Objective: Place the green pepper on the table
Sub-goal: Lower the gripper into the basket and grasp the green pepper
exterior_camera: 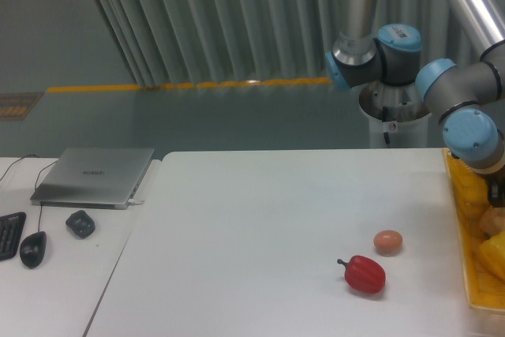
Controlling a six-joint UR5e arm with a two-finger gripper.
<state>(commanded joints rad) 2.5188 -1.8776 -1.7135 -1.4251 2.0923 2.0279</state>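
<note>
- White tabletop (260,226) spread across the middle and right of the scene, smooth, with rounded corners.
- Red pepper (365,274) lying on that table toward the near right, dark stem pointing left.
- Just beyond the red pepper, slightly right and apart from it: 1 small tan-orange rounded object (387,241), like an egg or a small fruit.
- Along the right edge of the table: yellow tray (456,195) cut off by the frame, holding yellow and tan items (491,234) too blurred to name.
- Green pepper: nowhere to be made out; not on the bare table surface, and cannot tell whether hidden among the tray's contents or beyond the frame.
- Grey robot arm (458,92) with light-blue joints reaching from the far right down over the tray, mounted on a pale pedestal (393,120) behind the table.
- Only a dark sliver below the last blue joint at the right edge; gripper itself cropped out of frame, so cannot tell whether spread, pressed together or pinching anything.
- Left of the table: smaller white desk (55,282) carrying a closed silver laptop (95,175), 1 black mouse (32,249), 1 small dark object (80,223) and the corner of a keyboard (9,234).
- Far background: grey ribbed curtain (205,21) and a yellow floor line (189,84).
</note>
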